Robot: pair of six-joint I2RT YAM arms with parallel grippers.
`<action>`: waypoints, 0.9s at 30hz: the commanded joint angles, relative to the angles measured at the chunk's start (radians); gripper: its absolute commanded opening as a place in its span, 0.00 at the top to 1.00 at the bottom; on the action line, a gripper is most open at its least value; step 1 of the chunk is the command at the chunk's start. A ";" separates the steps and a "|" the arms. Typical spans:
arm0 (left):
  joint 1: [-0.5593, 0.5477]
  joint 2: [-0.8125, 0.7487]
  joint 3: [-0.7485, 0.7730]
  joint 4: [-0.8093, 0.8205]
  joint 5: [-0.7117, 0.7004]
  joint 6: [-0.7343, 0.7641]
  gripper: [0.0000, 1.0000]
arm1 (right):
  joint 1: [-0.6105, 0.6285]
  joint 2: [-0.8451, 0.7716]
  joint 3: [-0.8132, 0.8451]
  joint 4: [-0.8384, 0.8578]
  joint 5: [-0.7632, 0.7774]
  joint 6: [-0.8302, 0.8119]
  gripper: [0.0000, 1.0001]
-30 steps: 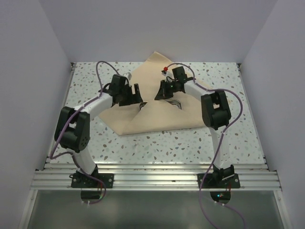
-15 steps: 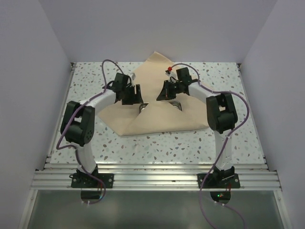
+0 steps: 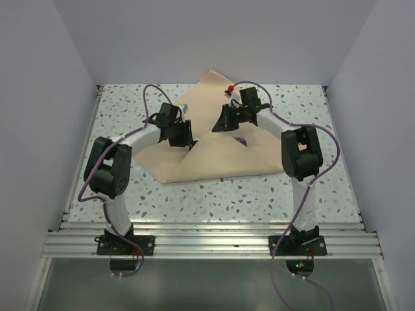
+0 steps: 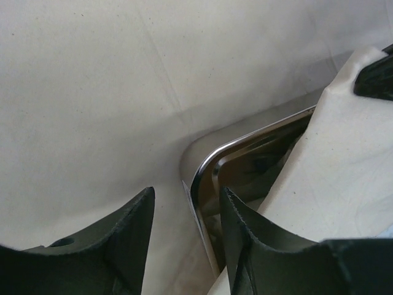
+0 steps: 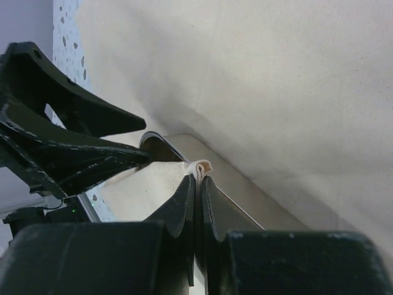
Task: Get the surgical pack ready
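The tan wrap sheet (image 3: 220,159) of the surgical pack lies on the table, folded over the steel tray. In the left wrist view the tray's shiny corner rim (image 4: 206,169) shows, with wrap (image 4: 92,92) under it and a fold draped over its right side. My left gripper (image 4: 187,192) is open, its fingers astride that rim; from above it (image 3: 186,137) is at the fold's left end. My right gripper (image 5: 198,178) is shut on a pinched fold of wrap (image 5: 201,166) above the tray's edge (image 5: 156,140), and it (image 3: 218,124) sits opposite the left gripper. Instruments and gauze are hidden.
The speckled table top (image 3: 292,194) surrounds the wrap, with white walls on three sides. An aluminium rail (image 3: 214,243) runs along the near edge by the arm bases. Purple cables (image 3: 146,91) loop above both arms.
My left gripper has stayed at the tray's corner and its jaws have narrowed. The right gripper has shifted slightly back, still pinching the wrap.
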State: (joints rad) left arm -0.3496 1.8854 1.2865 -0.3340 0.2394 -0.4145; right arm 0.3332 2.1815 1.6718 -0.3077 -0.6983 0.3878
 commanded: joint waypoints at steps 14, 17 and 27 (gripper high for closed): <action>-0.020 0.084 0.077 -0.074 -0.048 0.059 0.70 | -0.026 0.155 0.163 0.005 0.005 0.010 1.00; -0.020 0.090 0.091 -0.089 -0.069 0.074 0.78 | -0.033 0.198 0.195 -0.008 0.017 0.011 1.00; -0.020 0.089 0.120 -0.132 -0.121 0.086 0.79 | -0.034 0.216 0.224 -0.154 0.040 -0.063 1.00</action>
State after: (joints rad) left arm -0.3737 1.9697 1.3674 -0.4278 0.1432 -0.3683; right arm 0.3092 2.4168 1.8969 -0.4114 -0.6903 0.3691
